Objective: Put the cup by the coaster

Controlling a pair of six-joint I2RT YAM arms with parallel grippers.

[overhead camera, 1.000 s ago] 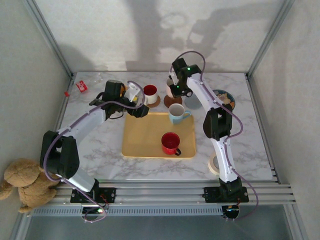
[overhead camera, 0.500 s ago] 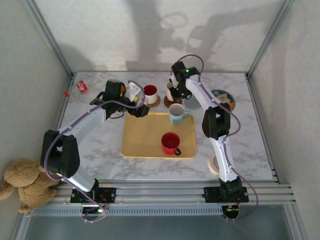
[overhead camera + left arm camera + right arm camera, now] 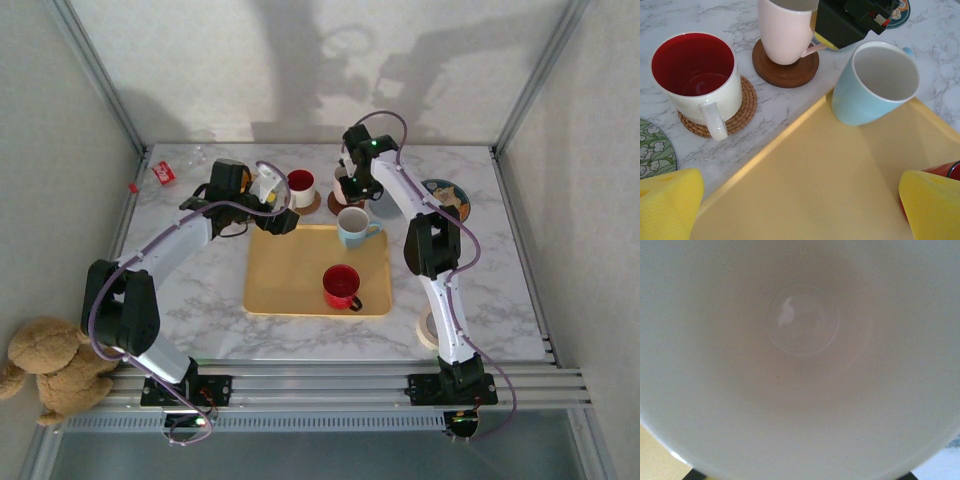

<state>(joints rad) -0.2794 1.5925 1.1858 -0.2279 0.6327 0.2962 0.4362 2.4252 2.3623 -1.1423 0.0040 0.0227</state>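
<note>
On the brown coaster (image 3: 785, 75) sits the pink cup (image 3: 784, 30), handle seemingly pinched in the right gripper (image 3: 816, 46).

We are looking at a table (image 3: 500, 270) with a tray (image 3: 300, 275) lying in its middle. 2 mugs are sitting on the tray: the near mug (image 3: 341, 287) toward its front right, the far mug (image 3: 352, 226) at its far right corner. Just behind the tray, 2 coasters are lying side by side. The woven coaster (image 3: 742, 107) on the left is carrying a handled mug (image 3: 695, 75); the wooden coaster (image 3: 785, 74) on the right is carrying the cup (image 3: 785, 30). A round mat (image 3: 455, 198) is lying farther right, a tape roll (image 3: 420, 328) near the front right edge, a packet (image 3: 163, 173) at the far left corner.
</note>
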